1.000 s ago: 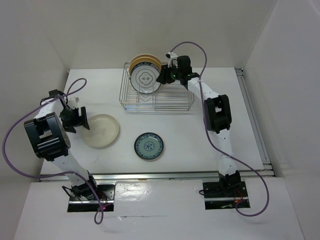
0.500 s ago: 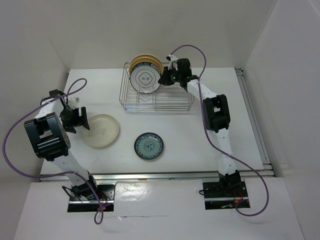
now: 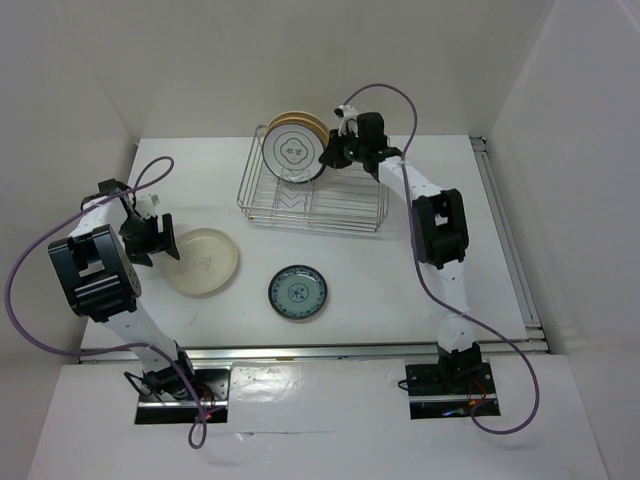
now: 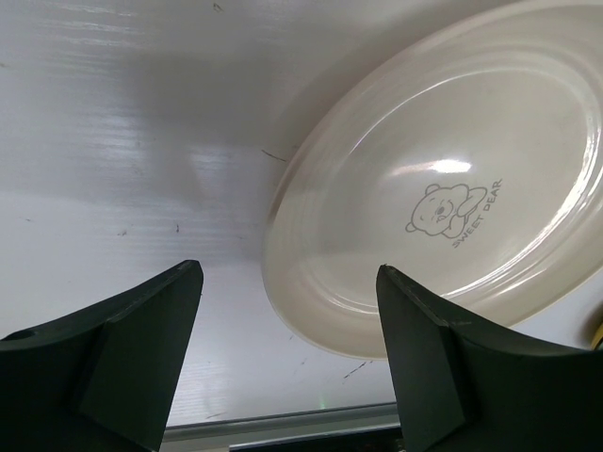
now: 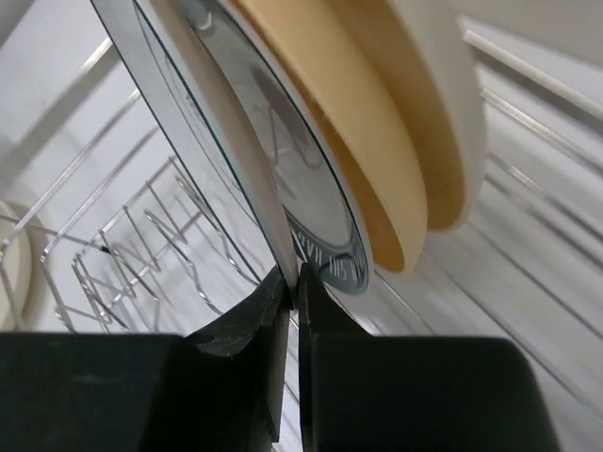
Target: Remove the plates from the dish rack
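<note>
At the back of the dish rack [image 3: 340, 205] we pinch our right tool [image 5: 290, 282] shut on the rim of the upright white plate [image 3: 292, 152] to lift it clear of the prongs, while our left tool [image 4: 287, 273] gapes empty by the cream plate [image 4: 452, 188].

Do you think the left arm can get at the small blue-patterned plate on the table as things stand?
Probably yes: the left gripper is open and empty, and only the flat cream plate lies between it and the blue-patterned plate.
</note>
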Controlling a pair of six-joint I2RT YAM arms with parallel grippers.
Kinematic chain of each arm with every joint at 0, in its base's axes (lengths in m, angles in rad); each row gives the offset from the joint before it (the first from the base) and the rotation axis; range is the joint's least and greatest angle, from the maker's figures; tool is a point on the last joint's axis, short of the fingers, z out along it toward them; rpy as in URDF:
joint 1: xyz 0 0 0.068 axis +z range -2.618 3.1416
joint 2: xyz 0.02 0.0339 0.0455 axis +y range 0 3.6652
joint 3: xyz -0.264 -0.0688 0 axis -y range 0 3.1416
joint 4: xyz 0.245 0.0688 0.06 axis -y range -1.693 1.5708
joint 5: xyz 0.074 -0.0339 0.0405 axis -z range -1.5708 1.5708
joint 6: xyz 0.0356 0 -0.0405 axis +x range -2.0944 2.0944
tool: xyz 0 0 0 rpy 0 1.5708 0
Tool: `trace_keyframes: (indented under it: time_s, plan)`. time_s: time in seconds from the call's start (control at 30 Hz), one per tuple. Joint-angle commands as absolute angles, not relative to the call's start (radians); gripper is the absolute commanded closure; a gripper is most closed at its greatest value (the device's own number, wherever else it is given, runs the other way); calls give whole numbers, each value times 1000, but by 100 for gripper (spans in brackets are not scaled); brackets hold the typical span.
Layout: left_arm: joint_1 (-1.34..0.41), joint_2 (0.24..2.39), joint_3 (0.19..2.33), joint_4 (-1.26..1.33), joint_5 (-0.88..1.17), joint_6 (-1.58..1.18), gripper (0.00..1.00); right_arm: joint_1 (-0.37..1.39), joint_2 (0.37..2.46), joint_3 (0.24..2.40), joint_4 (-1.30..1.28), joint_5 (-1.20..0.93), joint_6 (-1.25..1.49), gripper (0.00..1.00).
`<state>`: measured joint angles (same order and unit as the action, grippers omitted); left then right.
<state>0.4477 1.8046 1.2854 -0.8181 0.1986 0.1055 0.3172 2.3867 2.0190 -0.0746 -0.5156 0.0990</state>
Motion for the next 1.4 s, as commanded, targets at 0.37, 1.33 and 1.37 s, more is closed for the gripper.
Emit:
trace_keyframes:
  time_s: [0.37, 1.33, 1.37]
  plan:
    - [445, 1733, 1266, -795, 253, 138, 12, 325, 1922, 2020, -260, -302, 219, 100]
    - [-63, 2223, 2138, -784, 197, -87, 12, 186, 1009, 819, -844, -472, 723, 100]
    - [-75, 2223, 2138, -769, 171, -87, 13, 175, 1034, 799, -804, -472, 733, 100]
